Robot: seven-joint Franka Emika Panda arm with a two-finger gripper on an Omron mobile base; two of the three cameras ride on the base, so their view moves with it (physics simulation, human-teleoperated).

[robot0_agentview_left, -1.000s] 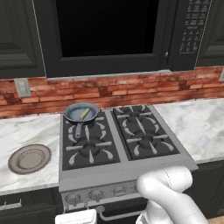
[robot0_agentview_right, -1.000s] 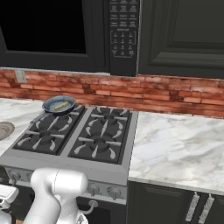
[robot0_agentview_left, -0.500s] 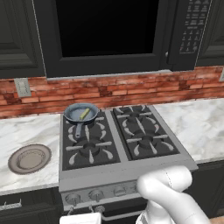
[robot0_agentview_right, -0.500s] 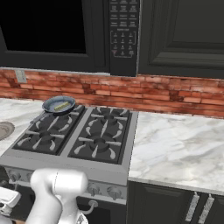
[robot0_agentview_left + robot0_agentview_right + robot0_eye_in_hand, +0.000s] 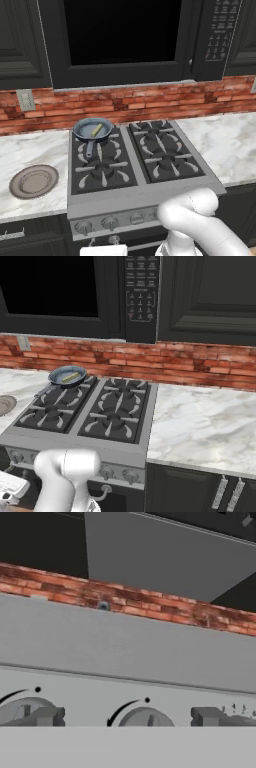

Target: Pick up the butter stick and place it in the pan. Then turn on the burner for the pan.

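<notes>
We see a pale yellow butter stick in the grey-blue pan. The wall is red brick, the counter white-grey marbled, the plate beige-grey.

A red brick backsplash runs along the wall behind a white-and-grey marble surface. Set into that surface is a grey steel stove with four black iron burner grates and a row of round grey knobs along its front panel. Above it hangs a black microwave with a button pad on its right side. Dark panelled wall cabinets flank it, and dark lower cabinets with silver handles sit under the surface. A pale outlet plate is fixed to the brick at left. A flat beige-grey round plate lies on the surface left of the stove.
</notes>
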